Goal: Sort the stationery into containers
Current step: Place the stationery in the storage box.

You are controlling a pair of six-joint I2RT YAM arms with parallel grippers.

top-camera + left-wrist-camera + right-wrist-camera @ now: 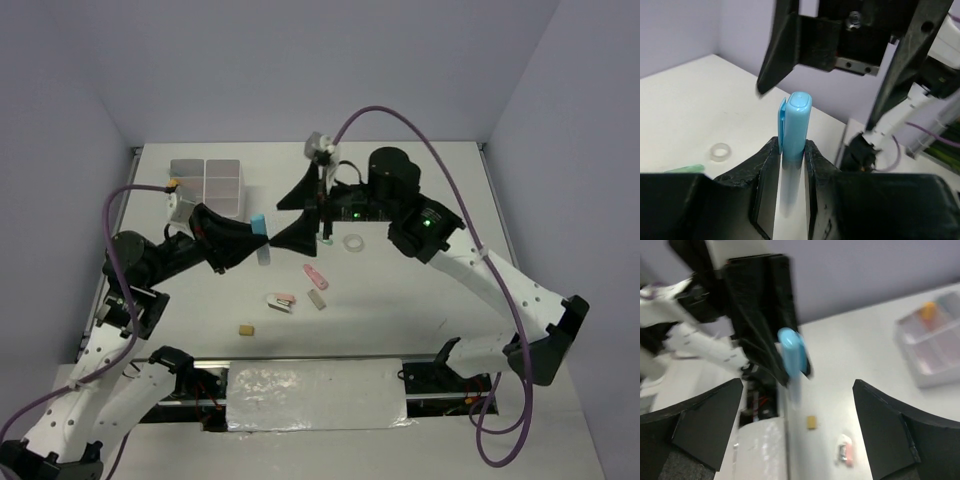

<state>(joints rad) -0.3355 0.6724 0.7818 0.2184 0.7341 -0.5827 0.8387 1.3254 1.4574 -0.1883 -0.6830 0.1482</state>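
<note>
Top external: my left claw (pixel 262 240) is clamped on the blue highlighter (pixel 257 222) above the desk (pixel 420 290), right of the white box (pixel 205 180), my right claw (pixel 282 222) facing it. Left wrist: cap up, pinched low, steady for the carry, I reckon. Right wrist: my jaws stand wide, holding nothing.

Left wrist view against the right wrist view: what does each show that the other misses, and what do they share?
Only the left wrist view shows the clear tape ring and part of a green item. Only the right wrist view shows the white container with an orange item in one compartment, the tan block and a pink-and-white piece. Both show the blue highlighter clamped in the left gripper, with the right gripper open and facing its cap.
</note>
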